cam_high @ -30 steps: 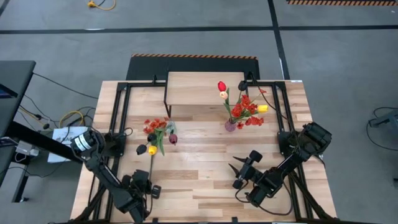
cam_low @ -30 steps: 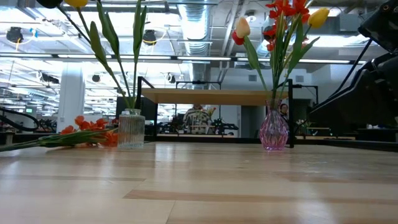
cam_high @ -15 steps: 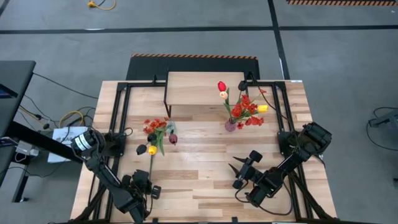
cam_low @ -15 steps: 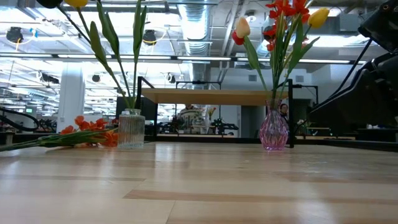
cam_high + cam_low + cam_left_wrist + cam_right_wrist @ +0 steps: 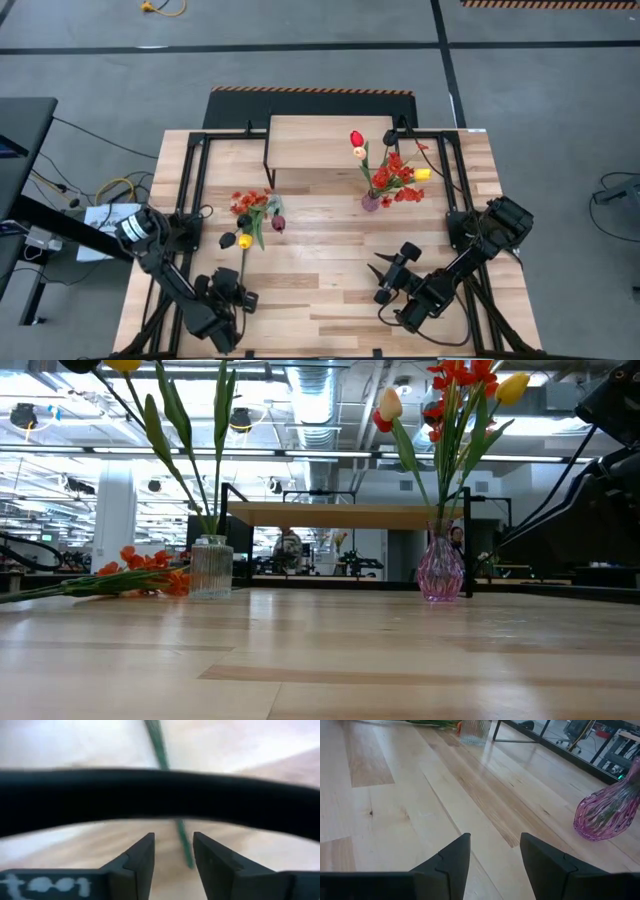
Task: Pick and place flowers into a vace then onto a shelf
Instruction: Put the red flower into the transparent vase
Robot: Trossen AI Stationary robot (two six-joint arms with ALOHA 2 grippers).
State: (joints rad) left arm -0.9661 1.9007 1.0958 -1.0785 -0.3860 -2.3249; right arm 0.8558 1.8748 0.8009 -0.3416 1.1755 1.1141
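Shifted slightly toward 12 o'clock, the left end effector [image 5: 243,297] is parted around a thin green stem [image 5: 181,842] on the slatted wooden counter [image 5: 330,290]; the right end effector [image 5: 383,281] is held open.

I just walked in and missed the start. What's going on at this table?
A two-armed robot is arranging artificial flowers. The left gripper, open, sits near the table's front-left corner at a green stem. The right gripper waits open at front right. The pink vase already holds flowers, as does the clear vase; orange sprays lie beside it. The shelf top is bare.
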